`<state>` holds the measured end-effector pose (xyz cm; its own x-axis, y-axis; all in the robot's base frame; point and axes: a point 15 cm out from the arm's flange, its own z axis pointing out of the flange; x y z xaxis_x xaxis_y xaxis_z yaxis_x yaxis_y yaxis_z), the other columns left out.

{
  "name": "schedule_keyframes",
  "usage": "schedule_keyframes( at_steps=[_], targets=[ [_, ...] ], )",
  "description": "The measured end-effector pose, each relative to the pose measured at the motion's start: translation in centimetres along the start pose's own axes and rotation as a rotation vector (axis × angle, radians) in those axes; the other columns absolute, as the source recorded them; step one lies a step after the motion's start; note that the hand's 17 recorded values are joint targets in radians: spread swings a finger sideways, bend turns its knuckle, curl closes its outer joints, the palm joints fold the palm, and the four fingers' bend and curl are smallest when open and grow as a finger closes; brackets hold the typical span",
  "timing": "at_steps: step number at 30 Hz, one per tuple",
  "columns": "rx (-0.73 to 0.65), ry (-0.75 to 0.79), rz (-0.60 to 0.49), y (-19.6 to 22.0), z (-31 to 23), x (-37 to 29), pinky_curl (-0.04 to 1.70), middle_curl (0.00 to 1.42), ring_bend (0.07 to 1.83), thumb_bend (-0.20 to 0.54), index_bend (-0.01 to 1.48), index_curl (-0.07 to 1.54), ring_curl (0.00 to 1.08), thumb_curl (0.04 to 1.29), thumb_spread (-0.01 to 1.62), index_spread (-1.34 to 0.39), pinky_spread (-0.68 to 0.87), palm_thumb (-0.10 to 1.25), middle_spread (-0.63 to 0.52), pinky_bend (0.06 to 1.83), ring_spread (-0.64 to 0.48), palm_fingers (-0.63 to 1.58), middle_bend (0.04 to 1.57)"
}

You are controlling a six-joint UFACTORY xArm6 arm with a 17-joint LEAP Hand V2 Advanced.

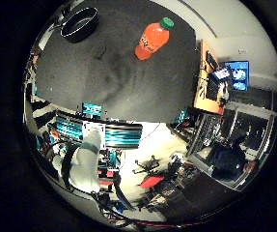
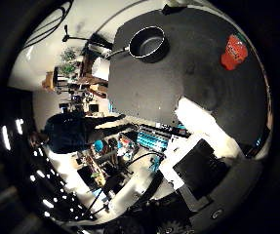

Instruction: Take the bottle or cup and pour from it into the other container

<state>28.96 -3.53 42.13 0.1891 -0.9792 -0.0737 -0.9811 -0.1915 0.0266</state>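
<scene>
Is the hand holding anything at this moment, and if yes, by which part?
Nothing is held. The orange bottle and the black pan both rest on the dark table, apart from the hand.

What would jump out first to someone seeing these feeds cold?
The orange bottle with its green cap, standing alone on the dark table, catches the eye first. Next comes the black pan, on the same table and well apart from the bottle. The hand shows white and black in the thumb side view, holding nothing.
</scene>
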Motion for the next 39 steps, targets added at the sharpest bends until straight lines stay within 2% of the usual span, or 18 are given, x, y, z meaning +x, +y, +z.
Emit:
schedule_keyframes(
  at_steps=[6, 11, 14, 19, 22, 28, 39],
  targets=[
    [-0.017, 0.004, -0.085, 1.3, -0.5, -0.2, 0.07, 0.35, 0.18, -0.025, 0.20, 0.40, 0.13, 0.37, 1.09, -0.38, 0.45, 0.84, -0.03, 0.39, 0.19, 0.28, 0.20],
    [0.070, 0.031, -0.023, 2.1, -2.5, 3.0, 0.09, 0.35, 0.20, -0.040, 0.16, 0.36, 0.16, 0.33, 1.10, -0.36, 0.43, 0.65, -0.02, 0.46, 0.19, 0.25, 0.20],
    [0.154, 0.028, 0.033, 2.1, -3.8, 5.7, 0.09, 0.35, 0.20, -0.039, 0.15, 0.33, 0.18, 0.30, 1.10, -0.35, 0.43, 0.54, -0.01, 0.49, 0.19, 0.24, 0.20],
    [0.345, -0.073, 0.101, 0.9, -5.7, 7.9, 0.10, 0.35, 0.23, -0.038, 0.14, 0.30, 0.20, 0.27, 1.07, -0.34, 0.44, 0.43, 0.00, 0.57, 0.19, 0.23, 0.20],
    [0.439, -0.131, 0.096, -0.3, -6.2, 9.3, 0.11, 0.35, 0.29, -0.038, 0.12, 0.26, 0.23, 0.26, 1.02, -0.34, 0.45, 0.34, 0.04, 0.69, 0.19, 0.19, 0.20],
    [0.541, -0.199, 0.175, -1.6, -6.1, 14.7, 0.10, 0.35, 0.36, -0.035, 0.15, 0.24, 0.25, 0.27, 0.94, -0.34, 0.45, 0.27, 0.07, 0.77, 0.20, 0.15, 0.23],
    [0.669, -0.377, 0.294, -2.2, -3.5, 21.4, 0.06, 0.35, 0.41, -0.030, 0.15, 0.25, 0.26, 0.29, 0.93, -0.31, 0.45, 0.26, 0.08, 0.85, 0.19, 0.13, 0.27]
  ],
)
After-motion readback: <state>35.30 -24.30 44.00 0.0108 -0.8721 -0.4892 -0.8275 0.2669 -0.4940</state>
